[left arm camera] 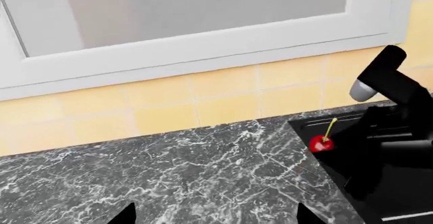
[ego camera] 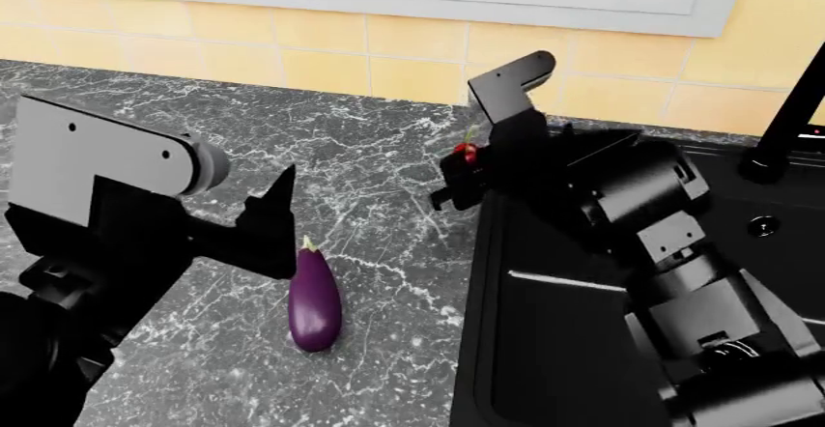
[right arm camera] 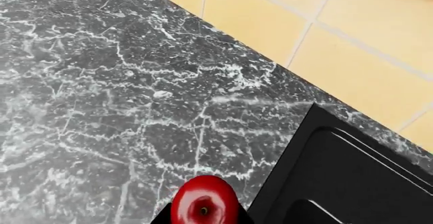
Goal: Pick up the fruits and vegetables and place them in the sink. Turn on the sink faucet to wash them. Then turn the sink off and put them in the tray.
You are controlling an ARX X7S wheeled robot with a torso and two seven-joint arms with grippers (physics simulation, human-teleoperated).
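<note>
While I count what lies before me, I find two pieces of produce: one cherry and one eggplant. I see one sink and one faucet, at the far right of the head view.

My cherry is small, round, glossy red, with a thin yellowish stem standing up from it in the left wrist view. It sits between the fingertips of my right gripper, pinched there, just over the sink's left rim where the black basin meets the marble counter. My right wrist view shows it close up, with a pale highlight and a dark dimple.

My eggplant is glossy purple with a green stem cap, lying on the counter with its cap toward the wall, well left of the sink and untouched.

My left gripper hangs just beside the eggplant's cap end, jaws parted and holding nothing.
</note>
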